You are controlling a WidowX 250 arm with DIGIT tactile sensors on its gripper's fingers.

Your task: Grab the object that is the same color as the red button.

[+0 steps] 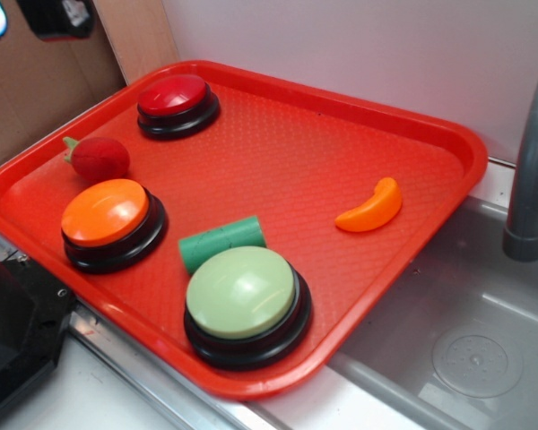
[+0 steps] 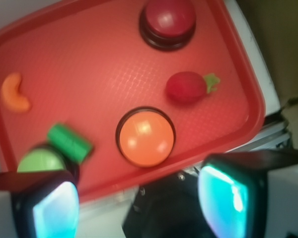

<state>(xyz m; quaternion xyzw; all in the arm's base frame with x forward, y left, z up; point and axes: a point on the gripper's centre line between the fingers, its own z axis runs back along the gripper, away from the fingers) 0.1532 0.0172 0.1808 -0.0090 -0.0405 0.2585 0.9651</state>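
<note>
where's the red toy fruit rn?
Exterior view: red toy fruit lies on the tray near its left rim, between the red button and the orange button, touching neither.

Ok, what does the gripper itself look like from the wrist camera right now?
The gripper shows as two chunky black fingers at the bottom of the wrist view, one on each side. Each carries a glossy pad glowing teal to cyan on its inner face. Dark hardware with small screws sits on the counter beyond them. No cables or markings are visible.
</note>
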